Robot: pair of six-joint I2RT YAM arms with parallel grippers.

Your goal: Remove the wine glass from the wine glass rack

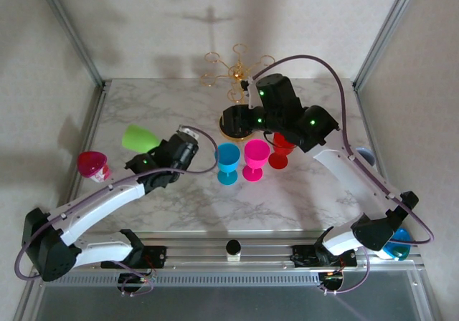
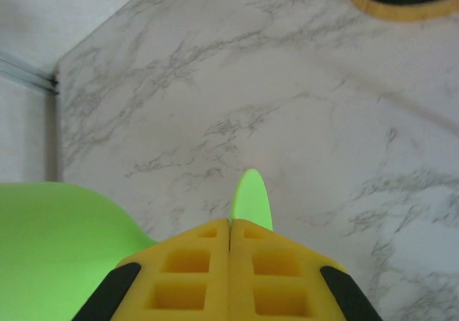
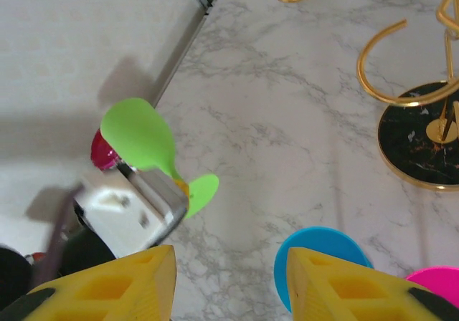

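Top external view: your left gripper [image 1: 156,152] is clamped shut on the stem of the green wine glass [image 1: 138,137]. The glass is off the wine glass rack [image 1: 237,70] and held over the marble table [image 1: 165,106], well apart from the rack to its right. It lies tilted, bowl toward the left wall, foot toward the table's middle. Setting it down likely means turning it upright first. Your right gripper [image 3: 231,267] hangs half open and empty near the rack.
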